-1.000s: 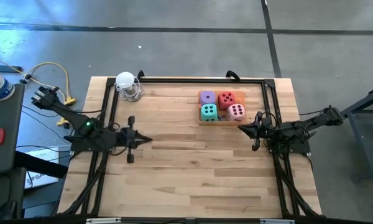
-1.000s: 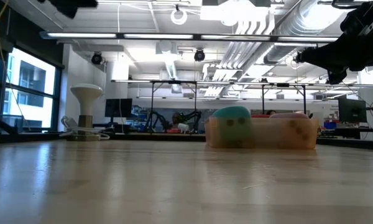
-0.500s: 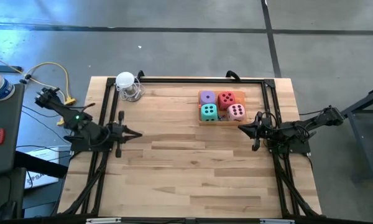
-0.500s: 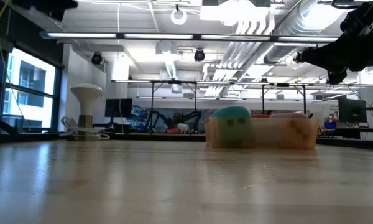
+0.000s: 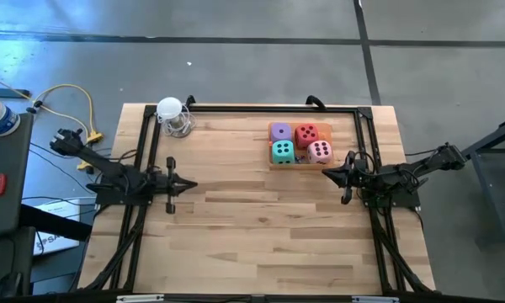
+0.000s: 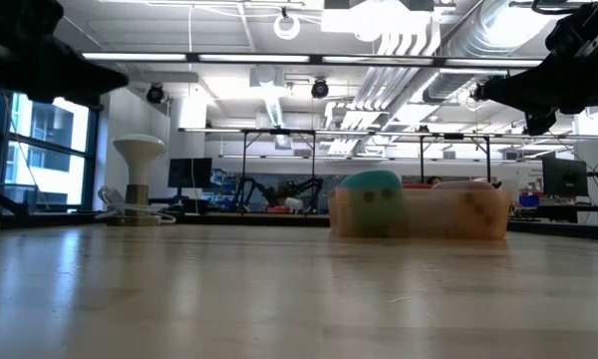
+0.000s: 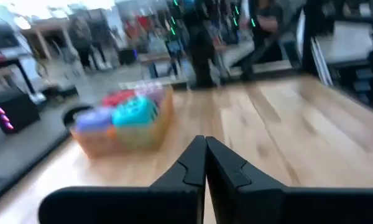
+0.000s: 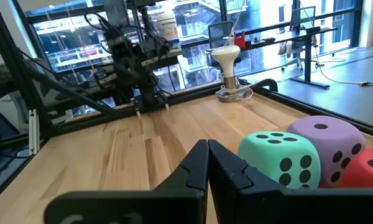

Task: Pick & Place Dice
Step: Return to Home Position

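Four dice sit together in a shallow tan tray (image 5: 272, 162) at the table's far right: purple die (image 5: 280, 132), red die (image 5: 307, 134), teal die (image 5: 283, 152) and pink die (image 5: 320, 151). The right wrist view shows the teal die (image 8: 280, 158), purple die (image 8: 329, 140) and red die (image 8: 367, 171) close by. My right gripper (image 5: 326, 173) is shut, empty, just off the tray's near right corner. My left gripper (image 5: 190, 185) is shut and empty over the table's left side, pointing right; its wrist view shows the tray (image 7: 146, 134) far off.
A white bulb-shaped object on a wire stand (image 5: 173, 116) sits at the far left corner of the table. A black frame (image 5: 261, 108) runs along the table's far and side edges. Bare wood lies between the two arms.
My left arm has drawn back toward the table's left edge, then eased slightly right again, and has come lower in the low view. Its gripper stays shut. The right arm and the dice have kept still.
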Tool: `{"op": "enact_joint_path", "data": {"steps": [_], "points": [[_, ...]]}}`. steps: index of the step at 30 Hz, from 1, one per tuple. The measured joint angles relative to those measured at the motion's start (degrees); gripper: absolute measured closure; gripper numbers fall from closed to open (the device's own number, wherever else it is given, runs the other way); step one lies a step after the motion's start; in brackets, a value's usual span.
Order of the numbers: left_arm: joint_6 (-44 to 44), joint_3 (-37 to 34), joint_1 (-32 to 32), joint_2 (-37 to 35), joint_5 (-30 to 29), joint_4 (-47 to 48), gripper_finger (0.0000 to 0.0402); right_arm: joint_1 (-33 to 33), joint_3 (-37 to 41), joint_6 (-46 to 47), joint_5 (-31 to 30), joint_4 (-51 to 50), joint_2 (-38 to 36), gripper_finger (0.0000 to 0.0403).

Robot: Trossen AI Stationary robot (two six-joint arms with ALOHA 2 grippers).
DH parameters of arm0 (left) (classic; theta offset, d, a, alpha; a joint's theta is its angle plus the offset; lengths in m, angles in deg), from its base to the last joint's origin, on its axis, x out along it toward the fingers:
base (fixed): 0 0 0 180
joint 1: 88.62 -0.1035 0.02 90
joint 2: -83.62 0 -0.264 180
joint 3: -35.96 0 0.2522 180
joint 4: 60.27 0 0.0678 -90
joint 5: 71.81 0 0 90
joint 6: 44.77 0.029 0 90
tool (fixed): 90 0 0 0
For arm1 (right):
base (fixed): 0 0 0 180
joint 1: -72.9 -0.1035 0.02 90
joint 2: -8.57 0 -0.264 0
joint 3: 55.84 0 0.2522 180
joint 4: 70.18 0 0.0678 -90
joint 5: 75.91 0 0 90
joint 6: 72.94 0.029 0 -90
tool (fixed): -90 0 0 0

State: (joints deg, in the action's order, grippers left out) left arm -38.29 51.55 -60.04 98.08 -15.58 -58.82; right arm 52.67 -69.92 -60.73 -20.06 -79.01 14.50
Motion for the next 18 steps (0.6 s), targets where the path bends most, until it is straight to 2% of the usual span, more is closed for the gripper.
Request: {"op": "enact_joint_path", "data": {"steps": [4, 8, 12, 16, 18], "points": [[2.8, -0.7, -3.3, 0.1, 0.0, -1.6, 0.0401, 0.0, 0.0, 0.0, 0.0, 0.0, 0.0, 0.0401], [7.7, -0.7, -9.1, 0.2, 1.0, -2.1, 0.0401, 0.0, 0.0, 0.0, 0.0, 0.0, 0.0, 0.0401], [7.2, -0.8, -17.5, 0.2, 9.1, -2.2, 0.0401, 0.0, 0.0, 0.0, 0.0, 0.0, 0.0, 0.0401], [2.0, -0.9, -26.2, 0.5, 19.4, -0.3, 0.0401, 0.0, 0.0, 0.0, 0.0, 0.0, 0.0, 0.0401], [-0.2, -0.9, -30.4, 0.8, 22.7, 1.8, 0.0401, 0.0, 0.0, 0.0, 0.0, 0.0, 0.0, 0.0401]]}}
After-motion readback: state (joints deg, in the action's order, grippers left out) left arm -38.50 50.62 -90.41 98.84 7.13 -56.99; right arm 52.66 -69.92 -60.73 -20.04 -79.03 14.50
